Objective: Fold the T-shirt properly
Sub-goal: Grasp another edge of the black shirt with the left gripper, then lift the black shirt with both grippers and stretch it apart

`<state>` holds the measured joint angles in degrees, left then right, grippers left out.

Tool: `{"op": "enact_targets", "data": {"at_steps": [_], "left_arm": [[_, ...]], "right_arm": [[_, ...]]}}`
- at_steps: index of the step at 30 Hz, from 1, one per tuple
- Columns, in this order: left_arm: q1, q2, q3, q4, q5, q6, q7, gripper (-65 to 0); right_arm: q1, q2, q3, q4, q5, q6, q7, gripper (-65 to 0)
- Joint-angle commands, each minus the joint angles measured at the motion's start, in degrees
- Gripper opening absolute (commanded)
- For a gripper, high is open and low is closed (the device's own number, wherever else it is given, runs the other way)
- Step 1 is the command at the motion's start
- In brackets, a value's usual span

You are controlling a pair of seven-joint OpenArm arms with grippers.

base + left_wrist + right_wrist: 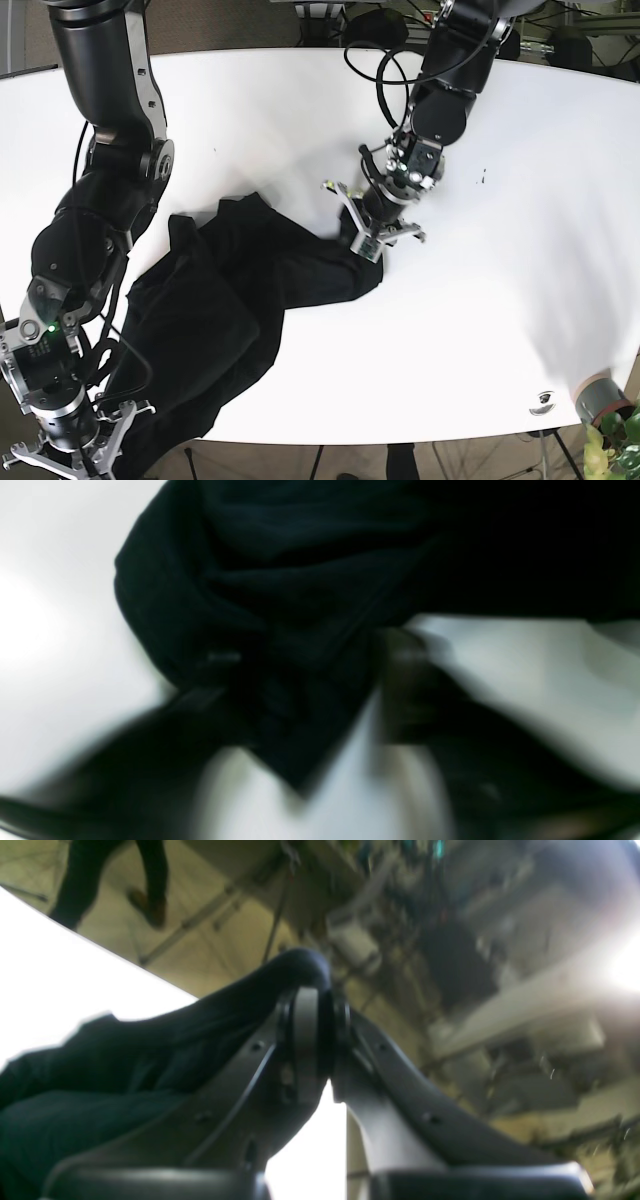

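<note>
A black T-shirt (230, 310) lies crumpled across the left half of the white table (500, 330). My left gripper (370, 232) sits at the shirt's right tip. In the blurred left wrist view its fingers (405, 680) stand apart, open, with a corner of the T-shirt (280, 580) hanging between them. My right gripper (72, 455) is at the table's near left edge. In the right wrist view that gripper (320, 1005) is shut on a fold of the T-shirt (100, 1080), which drapes over the fingertips.
A grey pot with a green plant (600, 395) stands at the near right corner, with a small dark mark (543, 400) beside it. Cables (380, 60) hang from the far arm. A person's legs (115, 880) show on the floor beyond the table.
</note>
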<state>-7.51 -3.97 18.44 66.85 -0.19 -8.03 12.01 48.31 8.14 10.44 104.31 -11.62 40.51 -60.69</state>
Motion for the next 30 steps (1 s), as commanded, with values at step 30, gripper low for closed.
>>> {"op": "enact_targets", "data": {"at_steps": [30], "left_arm": [[-25.0, -4.8, -35.4, 20.2, 2.6, -15.7, 29.5, -65.0]], "right_arm": [[18.6, 5.8, 1.9, -34.1, 0.3, -0.82, 16.9, -62.9]]}}
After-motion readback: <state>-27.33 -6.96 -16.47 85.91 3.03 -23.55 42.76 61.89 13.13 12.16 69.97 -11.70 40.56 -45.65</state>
